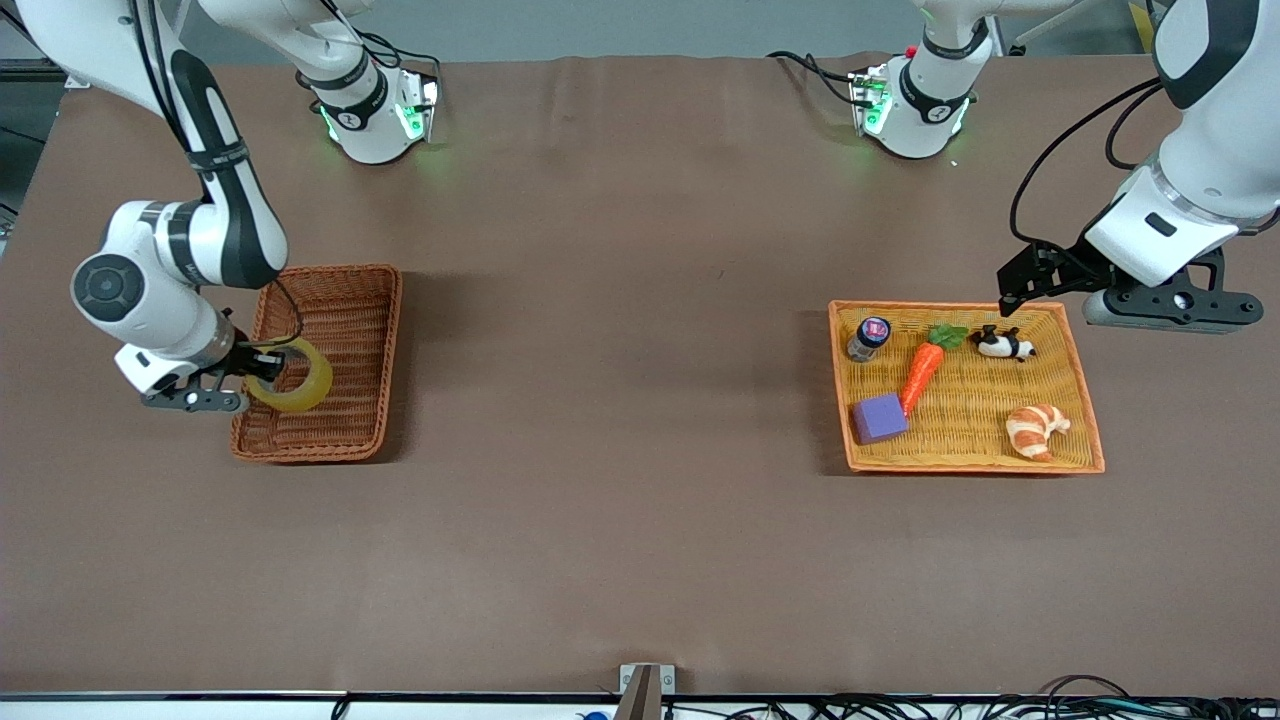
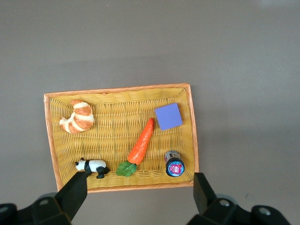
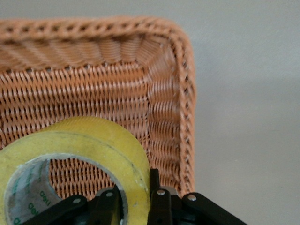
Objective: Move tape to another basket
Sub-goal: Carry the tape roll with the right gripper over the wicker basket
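The right gripper [image 1: 262, 366] is over the basket [image 1: 345, 300], which stands on the brown worktop [image 1: 620, 400] toward the right arm's end. Its fingers [image 3: 157, 199] are closed on the tape [image 1: 295, 378]: in the right wrist view one finger is inside the ring and the other outside, with the wall of the roll pressed between them. The tape [image 3: 84, 150] is held about flat, inside the basket [image 3: 164, 108] close to one of its long walls. I cannot tell if the roll touches the woven bottom or hangs just above it. The yellowish roll has a grey inner core with green letters on it.

The left gripper [image 1: 1010, 297] waits in the air over the rim of the tray [image 1: 850, 450], at the edge nearest to the robots' bases. This flat orange-yellow tray stands toward the left arm's end of the worktop, well apart from the basket. In the left wrist view its fingers [image 2: 75, 192] stand wide apart and hold nothing.

On the tray [image 2: 51, 140] there are five things: a toy carrot [image 1: 922, 370] in the middle, a small jar [image 1: 868, 338] and a panda figure [image 1: 1005, 345] farther from the front camera, and a purple block [image 1: 879, 417] and a croissant [image 1: 1035, 430] nearer to it. The block lies just beside the tip of the carrot. The others lie apart from each other.
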Robot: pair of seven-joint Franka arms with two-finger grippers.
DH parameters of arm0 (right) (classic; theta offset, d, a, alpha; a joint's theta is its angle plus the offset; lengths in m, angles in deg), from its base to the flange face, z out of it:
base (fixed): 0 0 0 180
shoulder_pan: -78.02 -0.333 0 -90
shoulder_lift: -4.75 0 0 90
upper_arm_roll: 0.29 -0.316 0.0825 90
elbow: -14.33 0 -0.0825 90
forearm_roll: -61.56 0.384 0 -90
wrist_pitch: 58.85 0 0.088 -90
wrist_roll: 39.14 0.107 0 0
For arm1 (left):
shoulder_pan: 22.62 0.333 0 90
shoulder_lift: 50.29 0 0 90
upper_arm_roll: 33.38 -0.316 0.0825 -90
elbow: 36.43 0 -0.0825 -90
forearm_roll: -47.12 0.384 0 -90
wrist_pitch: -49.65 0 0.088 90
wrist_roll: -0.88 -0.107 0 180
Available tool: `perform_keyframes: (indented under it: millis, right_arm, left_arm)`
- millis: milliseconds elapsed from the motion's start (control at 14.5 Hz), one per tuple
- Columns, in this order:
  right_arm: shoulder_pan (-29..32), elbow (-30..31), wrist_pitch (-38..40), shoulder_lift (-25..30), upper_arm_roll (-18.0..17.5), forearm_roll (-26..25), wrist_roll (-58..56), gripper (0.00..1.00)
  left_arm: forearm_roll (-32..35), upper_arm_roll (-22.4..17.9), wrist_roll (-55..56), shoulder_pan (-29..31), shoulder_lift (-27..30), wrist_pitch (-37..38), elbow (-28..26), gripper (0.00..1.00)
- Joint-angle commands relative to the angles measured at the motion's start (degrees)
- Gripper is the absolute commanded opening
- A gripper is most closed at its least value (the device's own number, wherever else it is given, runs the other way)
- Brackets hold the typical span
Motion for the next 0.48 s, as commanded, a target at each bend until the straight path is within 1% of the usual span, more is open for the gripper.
perform_keyframes:
  millis: [0, 69, 276, 345, 414]
  right_arm:
    - [-0.57, 4.66, -2.74, 3.17, 0.1, 1.02, -0.8, 0.08]
    - [-0.58, 5.36, -4.14, 3.0, 0.01, 2.15, -0.8, 0.09]
    - [-1.19, 5.72, -4.77, 2.03, -0.43, 4.36, -0.8, 0.15]
    - [-1.36, 5.72, -4.85, 1.68, -0.43, 4.45, -0.8, 0.2]
    - [-1.71, 5.72, -4.94, 1.07, -0.43, 4.45, -0.8, 0.28]
  left_arm:
    - [-0.82, 0.14, -1.27, 0.41, 0.55, -0.1, 0.12, 1.0]
    - [-0.82, 0.05, -1.27, 0.41, 0.55, -0.09, 0.12, 1.0]
    - [-0.82, 0.14, -1.27, 0.41, 0.55, -0.09, 0.12, 1.0]
    - [-0.82, 0.14, -1.18, 0.41, 0.55, -0.09, 0.12, 1.0]
    - [-0.82, 0.14, -1.09, 0.41, 0.46, -0.09, 0.12, 1.0]
